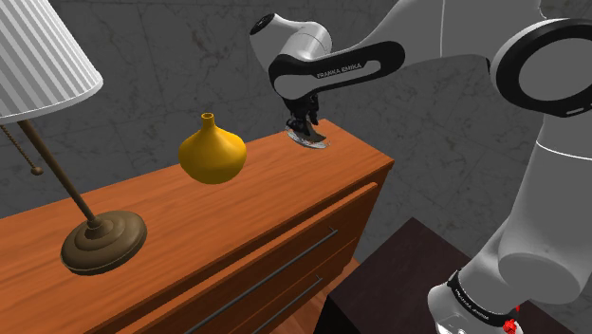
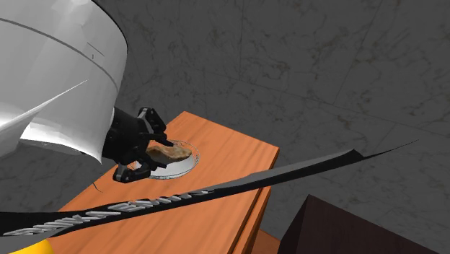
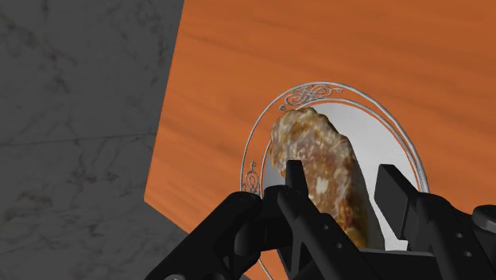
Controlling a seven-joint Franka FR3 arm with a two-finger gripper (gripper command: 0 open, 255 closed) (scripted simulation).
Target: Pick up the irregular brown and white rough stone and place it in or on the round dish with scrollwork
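The rough brown and white stone (image 3: 318, 151) lies tilted on the round silver dish (image 3: 318, 91) with scrollwork on its rim. My black gripper (image 3: 342, 179) hangs just above it, open. One finger (image 3: 294, 179) stands at the stone's side. A sliver of dish shows between the stone and the other finger (image 3: 393, 187). From the second exterior view the stone (image 2: 171, 152) rests on the dish (image 2: 184, 167) with the gripper (image 2: 144, 148) around its near end. In the shoulder view the gripper (image 1: 305, 128) hovers over the dish (image 1: 311, 142) near the dresser's far corner.
The dish sits on an orange wooden dresser (image 1: 237, 218) with drawers, close to its end edge. A yellow vase (image 1: 212, 152) stands mid-top, and a lamp (image 1: 104, 240) with a white shade stands nearer the shoulder view's left. The dark stand (image 1: 408, 266) is below right.
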